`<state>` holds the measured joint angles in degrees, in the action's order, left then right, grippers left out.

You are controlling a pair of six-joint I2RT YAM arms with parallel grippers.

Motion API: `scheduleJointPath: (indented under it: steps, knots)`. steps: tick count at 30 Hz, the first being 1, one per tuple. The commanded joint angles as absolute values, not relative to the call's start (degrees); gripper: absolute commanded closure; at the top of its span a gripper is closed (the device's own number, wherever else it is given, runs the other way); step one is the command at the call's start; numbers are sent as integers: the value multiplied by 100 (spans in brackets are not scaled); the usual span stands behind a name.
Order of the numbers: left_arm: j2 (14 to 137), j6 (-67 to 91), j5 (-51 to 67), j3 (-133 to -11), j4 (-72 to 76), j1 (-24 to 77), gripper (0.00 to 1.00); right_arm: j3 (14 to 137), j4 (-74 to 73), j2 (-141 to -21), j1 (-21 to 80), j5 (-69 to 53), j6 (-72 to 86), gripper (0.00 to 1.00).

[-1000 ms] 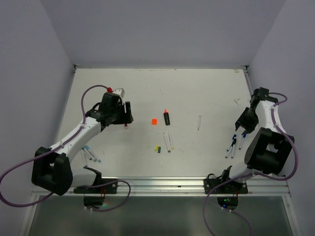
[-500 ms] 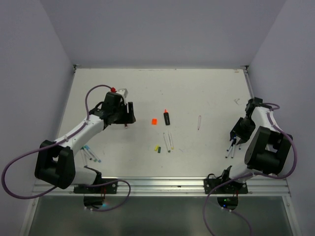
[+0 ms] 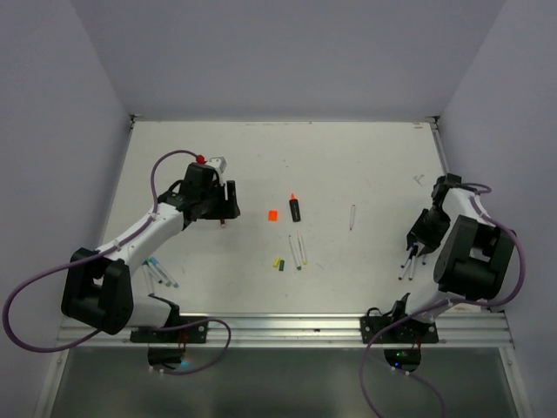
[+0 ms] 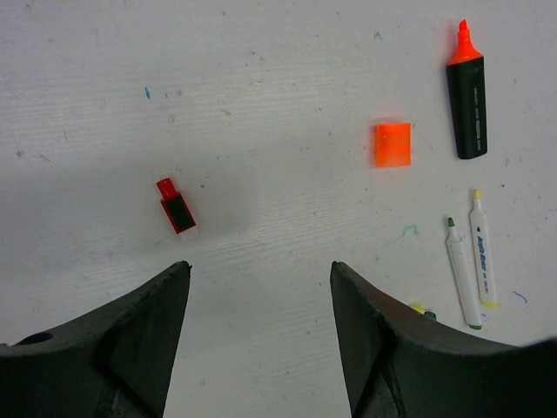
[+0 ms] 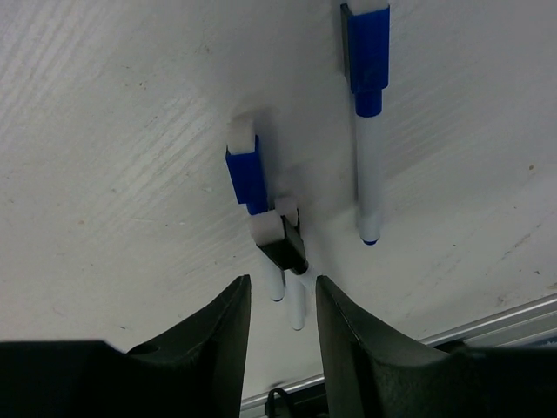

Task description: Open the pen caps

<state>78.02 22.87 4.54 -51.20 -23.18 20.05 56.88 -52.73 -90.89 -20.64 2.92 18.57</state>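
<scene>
White tabletop [image 5: 104,131]: blue-capped pen [image 5: 248,174] lies lengthwise at frame centre, just above the right gripper [image 5: 278,292]. Fingers only partly spread; empty, as on the left gripper [image 4: 259,272].

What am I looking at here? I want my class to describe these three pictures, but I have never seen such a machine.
Two robot arms are bolted at the near edge of a table. One picture looks down from above. The other two come from a camera on each wrist. The left gripper is open and empty, near a red cap. Further off lie an orange cap, a black marker and two white pens. The right gripper is only partly open over some capped pens and holds nothing.
</scene>
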Motion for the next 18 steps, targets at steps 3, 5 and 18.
scheduleJointPath:
  steps: [3,5,18]
  knots:
    - [7787,2109,518,-5212,-2004,2021,32,5950,-5186,-9237,-2074,668,1723,61]
    - [7796,2127,527,-5194,-1995,2021,32,5994,-5177,-9299,-2065,721,1714,61]
    - [7805,2171,545,-5142,-1942,2013,32,6038,-4940,-9633,-2065,677,1617,69]
